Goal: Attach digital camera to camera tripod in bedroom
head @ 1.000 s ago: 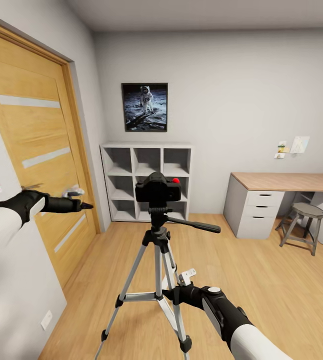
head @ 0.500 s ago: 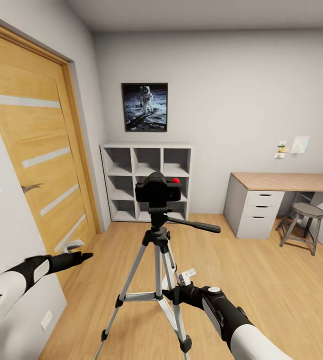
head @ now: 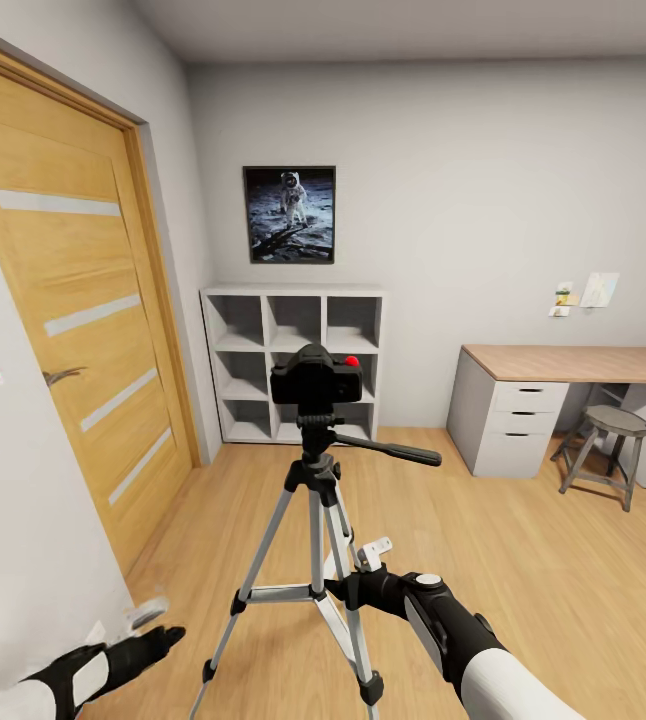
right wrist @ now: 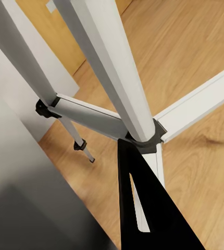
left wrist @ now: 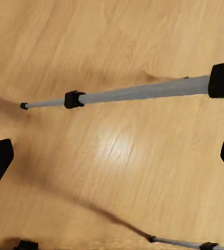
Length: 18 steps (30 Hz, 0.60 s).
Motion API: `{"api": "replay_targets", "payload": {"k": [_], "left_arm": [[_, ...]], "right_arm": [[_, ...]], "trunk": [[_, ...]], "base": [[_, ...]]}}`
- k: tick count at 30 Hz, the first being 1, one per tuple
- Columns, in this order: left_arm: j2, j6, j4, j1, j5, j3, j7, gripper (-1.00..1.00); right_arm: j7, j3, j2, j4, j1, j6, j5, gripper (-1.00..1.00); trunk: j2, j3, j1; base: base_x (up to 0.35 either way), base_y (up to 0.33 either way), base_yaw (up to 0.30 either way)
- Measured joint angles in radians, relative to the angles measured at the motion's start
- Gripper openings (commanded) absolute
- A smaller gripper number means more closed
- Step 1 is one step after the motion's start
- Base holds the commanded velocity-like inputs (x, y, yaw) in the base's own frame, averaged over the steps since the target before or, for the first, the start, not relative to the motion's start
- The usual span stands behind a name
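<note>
Your left hand, open, has dropped lower; the camera sits on the tripod, so you look finished.

One digital camera, one camera tripod, perhaps one stool.

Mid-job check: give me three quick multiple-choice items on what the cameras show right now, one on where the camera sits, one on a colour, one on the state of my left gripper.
1. Where is the digital camera?
A. on the desk
B. on top of the camera tripod
C. on the floor

2. What colour is the spot on top of the camera?
A. red
B. green
C. blue

3. How is the left gripper?
A. shut on the camera
B. shut on a tripod leg
C. open, holding nothing

Key: 1 B, the camera sits on the tripod head. 2 A, the head view shows a red spot. 3 C, the left wrist view shows bare wood floor between its spread fingers.
</note>
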Motion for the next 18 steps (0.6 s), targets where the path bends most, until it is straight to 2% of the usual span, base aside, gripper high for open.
{"api": "replay_targets", "payload": {"k": [6,7,12,13,18], "left_arm": [[-0.051,-0.020,0.000,0.082,0.006,0.002,0.026,1.00],[-0.065,-0.023,0.001,0.107,0.006,0.000,0.030,1.00],[-0.097,-0.024,0.000,0.162,0.006,0.002,0.052,1.00],[-0.101,-0.023,0.001,0.171,0.006,0.002,0.063,1.00],[-0.123,-0.019,0.002,0.228,0.006,0.003,0.190,1.00]], "right_arm": [[-0.001,0.001,0.000,0.000,0.000,0.000,-0.001,-1.00],[-0.002,0.001,0.000,0.000,0.000,0.000,-0.002,-1.00],[-0.002,0.001,-0.001,0.000,0.000,0.000,-0.004,-1.00],[-0.002,0.001,-0.001,0.001,0.000,0.000,-0.004,-1.00],[-0.001,0.001,-0.001,0.001,0.000,0.001,-0.004,-1.00]], "trunk": [[0.000,0.000,0.000],[0.000,0.000,0.000],[0.000,0.000,0.000],[0.000,0.000,0.000],[0.000,0.000,0.000]], "base": [[0.000,0.000,0.000],[0.000,0.000,0.000],[0.000,0.000,0.000],[0.000,0.000,0.000],[0.000,0.000,0.000]]}}
